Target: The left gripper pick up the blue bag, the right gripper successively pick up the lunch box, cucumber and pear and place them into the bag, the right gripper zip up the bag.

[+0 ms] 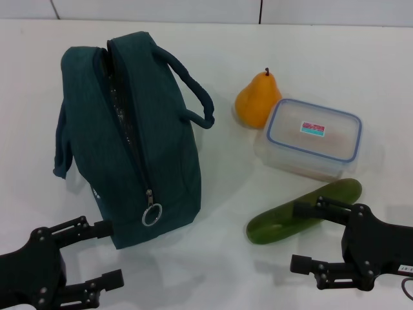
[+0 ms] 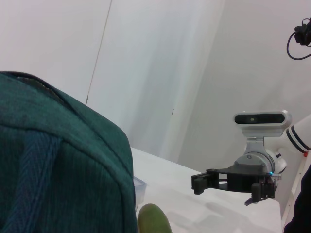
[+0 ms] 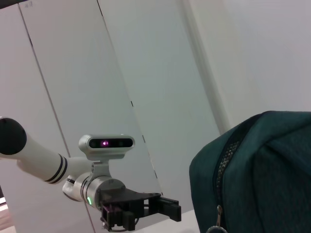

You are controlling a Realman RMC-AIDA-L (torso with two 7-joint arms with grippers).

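The blue bag (image 1: 135, 142) stands upright at the left of the white table, its zipper open along the top with silver lining showing and the ring pull (image 1: 152, 215) low on the near end. My left gripper (image 1: 106, 254) is open just in front of the bag's near end, holding nothing. The pear (image 1: 258, 100) stands behind the lunch box (image 1: 314, 137) at the right. In front of the box lies the cucumber (image 1: 303, 212). My right gripper (image 1: 302, 236) is open at the cucumber's near side, its upper finger overlapping it, gripping nothing.
The left wrist view shows the bag (image 2: 58, 170) close up, the cucumber's tip (image 2: 153, 221) and the right gripper (image 2: 214, 179) farther off. The right wrist view shows the bag (image 3: 262, 170) and the left gripper (image 3: 160, 208) across from it. White wall panels stand behind.
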